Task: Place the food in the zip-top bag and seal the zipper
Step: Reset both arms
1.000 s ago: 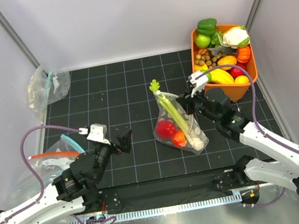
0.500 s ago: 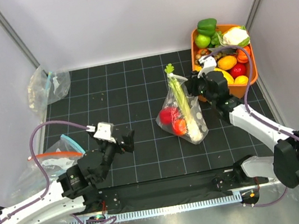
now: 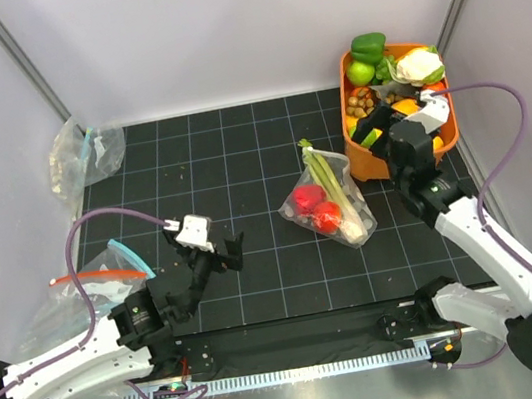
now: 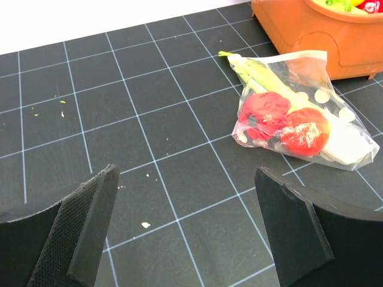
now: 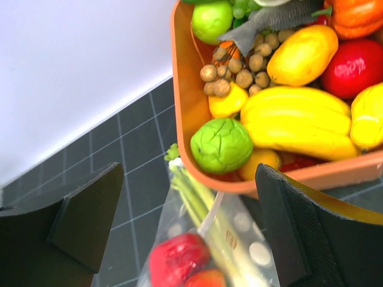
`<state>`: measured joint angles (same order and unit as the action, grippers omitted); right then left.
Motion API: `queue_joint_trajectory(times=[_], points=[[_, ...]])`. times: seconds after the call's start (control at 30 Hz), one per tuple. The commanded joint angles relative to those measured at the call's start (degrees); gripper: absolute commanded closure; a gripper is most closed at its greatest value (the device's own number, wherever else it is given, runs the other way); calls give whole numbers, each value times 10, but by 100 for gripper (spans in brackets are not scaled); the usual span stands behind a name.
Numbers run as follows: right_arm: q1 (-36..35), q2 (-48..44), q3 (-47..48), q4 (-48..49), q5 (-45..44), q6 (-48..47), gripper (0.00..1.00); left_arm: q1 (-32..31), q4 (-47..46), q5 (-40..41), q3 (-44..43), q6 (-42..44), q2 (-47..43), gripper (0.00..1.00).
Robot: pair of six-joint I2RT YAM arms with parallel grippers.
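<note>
The dotted zip-top bag (image 3: 329, 202) lies flat on the black grid mat, right of centre. It holds the food: a pale-green celery stalk (image 3: 333, 187) and two red toy vegetables (image 3: 309, 199). The celery's leafy tip pokes out at the bag's far end. My right gripper (image 3: 377, 131) hangs open over the basket's near-left corner, apart from the bag (image 5: 239, 239), with the celery (image 5: 191, 191) below it. My left gripper (image 4: 191, 233) stands open and empty over bare mat, left of the bag (image 4: 293, 113). I cannot make out the zipper clearly.
An orange basket (image 3: 370, 165) full of toy produce stands at the back right, touching the bag's far side. A clear bag with a teal strip (image 3: 86, 152) lies at the back left. Another with a red-orange strip (image 3: 87, 283) lies at the left edge.
My right gripper has opened, let go of the bag and drawn back right toward the basket. The bag has settled flat. My left arm crept slightly forward and right.
</note>
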<state>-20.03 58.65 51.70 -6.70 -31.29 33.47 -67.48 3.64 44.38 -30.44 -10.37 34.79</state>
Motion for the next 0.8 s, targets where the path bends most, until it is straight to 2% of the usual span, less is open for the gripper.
queue_joint_trajectory(times=[0.0, 0.17, 0.37, 0.47, 0.77], points=[[-1, -57, -4, -72, 24, 73, 0, 2, -27, 11, -22, -13, 3, 0], [-1, -138, -87, -51, 14, 65, 0, 2, -34, 23, -14, -5, 6, 0], [0, -218, -193, 12, -70, 86, 0, 2, -111, 71, 27, 18, 0, 0], [-1, -216, -184, -22, -94, 126, 0, 2, -122, 68, 38, 24, -10, 0], [0, -185, -155, -52, -86, 130, 0, 2, -136, 67, 51, 30, -24, 0]])
